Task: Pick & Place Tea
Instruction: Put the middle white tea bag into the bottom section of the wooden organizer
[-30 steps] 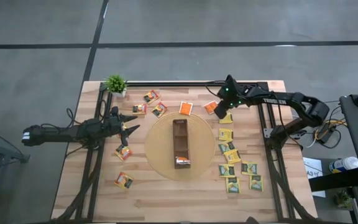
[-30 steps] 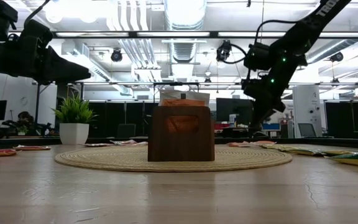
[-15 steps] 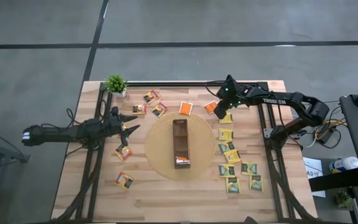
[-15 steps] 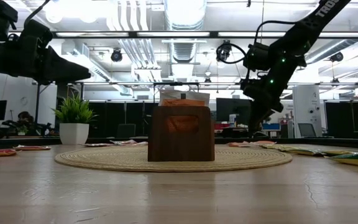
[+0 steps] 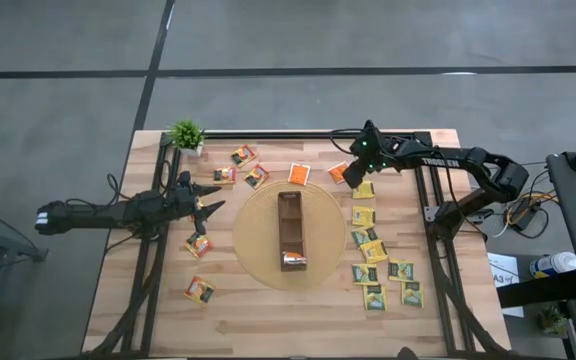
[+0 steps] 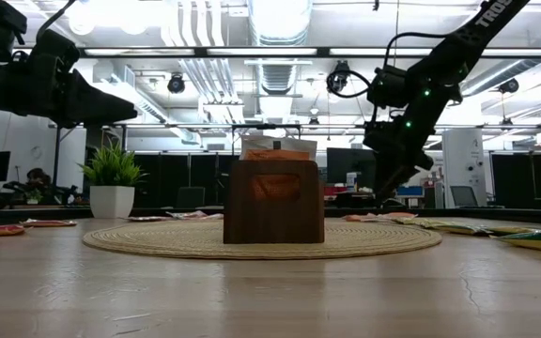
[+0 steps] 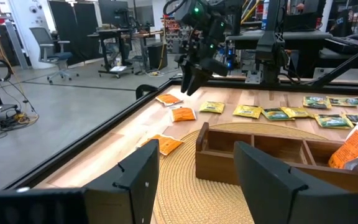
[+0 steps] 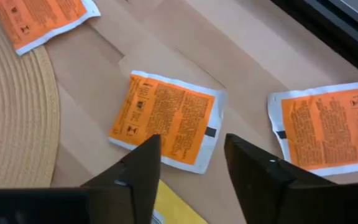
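Orange, yellow and green tea sachets [image 5: 373,250] lie flat, scattered across the table.

Overhead, table-level, two wrist views

Looking past two open dark fingers [image 7: 263,177] at a wooden box [image 7: 272,155] on a woven mat [image 7: 179,186]. Beyond, orange sachets [image 7: 183,114] and yellow sachets [image 7: 247,111] lying on the table [image 7: 135,130], with the other arm's gripper [image 7: 190,78] above them.

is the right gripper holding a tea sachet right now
No: the right gripper hangs open above an orange sachet that lies flat on the table, with nothing between its fingers.
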Tool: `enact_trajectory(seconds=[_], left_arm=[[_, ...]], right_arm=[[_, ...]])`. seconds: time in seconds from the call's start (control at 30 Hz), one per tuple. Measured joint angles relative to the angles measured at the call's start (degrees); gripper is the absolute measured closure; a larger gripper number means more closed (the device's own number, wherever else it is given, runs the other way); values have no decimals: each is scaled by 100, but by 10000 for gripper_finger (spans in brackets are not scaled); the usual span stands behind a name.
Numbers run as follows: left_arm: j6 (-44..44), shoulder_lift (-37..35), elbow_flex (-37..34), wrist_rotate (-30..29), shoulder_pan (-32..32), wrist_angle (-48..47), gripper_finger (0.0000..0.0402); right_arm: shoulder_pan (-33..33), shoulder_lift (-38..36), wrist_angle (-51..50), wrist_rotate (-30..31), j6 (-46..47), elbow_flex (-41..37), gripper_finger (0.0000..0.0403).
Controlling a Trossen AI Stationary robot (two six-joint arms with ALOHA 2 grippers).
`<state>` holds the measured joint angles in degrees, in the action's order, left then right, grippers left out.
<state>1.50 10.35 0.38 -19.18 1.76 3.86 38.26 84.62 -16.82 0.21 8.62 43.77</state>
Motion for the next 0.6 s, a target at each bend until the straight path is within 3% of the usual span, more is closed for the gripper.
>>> enact_trajectory(seconds=[0.33,0.6], left_arm=[[0,0,0,0,0,0,199],[0,-2,2,-2,-2,0,199]], right_arm=[[0,90,200,-2,243,-2,180],[217,974,259,26,451,154,179]])
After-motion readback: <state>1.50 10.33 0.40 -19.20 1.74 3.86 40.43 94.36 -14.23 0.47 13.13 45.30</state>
